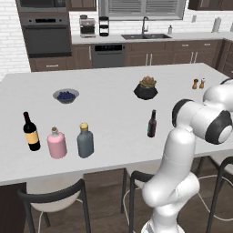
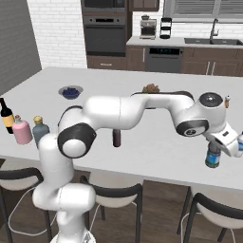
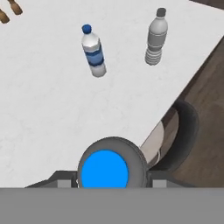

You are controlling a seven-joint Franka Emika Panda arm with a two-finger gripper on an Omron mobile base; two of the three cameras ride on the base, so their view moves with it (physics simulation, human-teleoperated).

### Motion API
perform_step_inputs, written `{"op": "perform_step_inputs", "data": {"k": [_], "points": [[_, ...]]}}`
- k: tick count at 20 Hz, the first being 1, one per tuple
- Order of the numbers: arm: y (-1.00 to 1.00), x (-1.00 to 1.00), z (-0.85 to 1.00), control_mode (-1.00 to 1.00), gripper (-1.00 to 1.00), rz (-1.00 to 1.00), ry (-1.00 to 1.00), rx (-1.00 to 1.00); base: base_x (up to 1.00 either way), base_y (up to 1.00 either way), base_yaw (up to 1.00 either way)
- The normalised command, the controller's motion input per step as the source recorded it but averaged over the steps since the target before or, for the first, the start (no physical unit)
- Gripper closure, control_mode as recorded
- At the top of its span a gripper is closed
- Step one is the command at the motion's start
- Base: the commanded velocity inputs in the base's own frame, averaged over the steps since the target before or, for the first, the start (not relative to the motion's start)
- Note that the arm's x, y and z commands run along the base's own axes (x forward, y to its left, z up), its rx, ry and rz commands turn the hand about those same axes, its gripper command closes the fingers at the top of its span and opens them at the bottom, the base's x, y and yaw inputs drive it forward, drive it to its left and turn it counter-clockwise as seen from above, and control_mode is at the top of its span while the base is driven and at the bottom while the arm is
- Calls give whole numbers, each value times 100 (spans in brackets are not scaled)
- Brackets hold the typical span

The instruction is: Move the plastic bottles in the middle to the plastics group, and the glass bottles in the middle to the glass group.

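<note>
Bottles first: we find the small water bottle (image 2: 213,156) clamped between the fingers of the gripper (image 2: 219,153) at the right end of the counter (image 1: 113,109), upright, its long axis vertical. In the hand view its blue cap (image 3: 105,169) faces the camera squarely between the two fingertips, so the bottle is seen end-on from above. Beyond it on the counter top stand two more plastic bottles, both upright with caps up: one with a blue label and blue cap (image 3: 93,51), one grey with a dark cap (image 3: 156,37), near each other and near the counter's edge.

We note the slim dark brown bottle (image 1: 152,124) standing upright, alone, mid-counter. At the left end, the pink bottle (image 1: 57,143) stands upright between the yellow-labelled wine bottle (image 1: 31,132) and the grey-blue flask (image 1: 85,140), just beside each.

Containers: a bowl (image 1: 66,95) holding dark blue fruit, and a dark pot (image 1: 146,89) holding a plant, both farther back on the counter. We also see two small shakers (image 1: 198,83) at the far right.
</note>
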Motion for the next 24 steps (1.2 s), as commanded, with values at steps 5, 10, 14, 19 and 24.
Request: {"op": "perform_step_inputs", "data": {"k": [5,10,14,19,24], "points": [[-7,0,-10,-100,100,-4,-15,0,0,0,0],[-2,0,0,-100,100,-7,-11,0,0,0,0],[0,0,3,-100,100,-6,-1,0,0,0,0],[-18,0,0,-100,100,-6,0,0,0,0,0],[-16,0,-4,-100,100,-5,0,-1,0,0,0]]}}
